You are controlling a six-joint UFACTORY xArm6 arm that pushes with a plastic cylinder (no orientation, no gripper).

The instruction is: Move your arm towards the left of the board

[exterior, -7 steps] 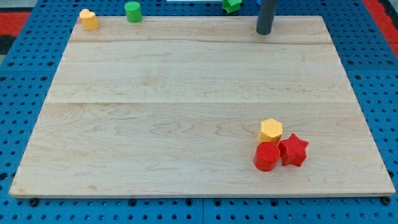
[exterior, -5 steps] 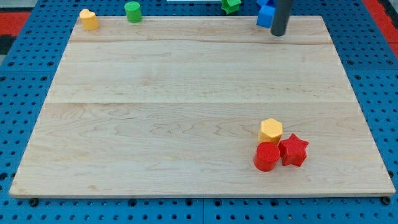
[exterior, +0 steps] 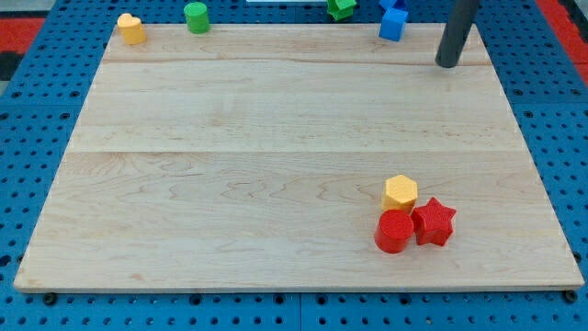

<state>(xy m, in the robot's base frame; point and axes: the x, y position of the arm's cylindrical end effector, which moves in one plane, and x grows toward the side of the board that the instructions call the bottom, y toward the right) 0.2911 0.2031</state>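
Note:
My tip point(exterior: 448, 63) stands on the wooden board point(exterior: 276, 156) near its top right corner. A blue block point(exterior: 393, 25) lies to the tip's left at the top edge, with a green block point(exterior: 342, 7) further left. A green cylinder point(exterior: 196, 17) and a yellow heart-shaped block point(exterior: 131, 28) sit at the top left. A yellow hexagon point(exterior: 400, 193), a red cylinder point(exterior: 395, 231) and a red star point(exterior: 434, 222) cluster at the lower right, far below the tip.
The board lies on a blue perforated table point(exterior: 37, 138). Red surface shows at the view's top corners point(exterior: 18, 28).
My tip has moved to the view's right along the top of the board, uncovering the blue block. No block has moved.

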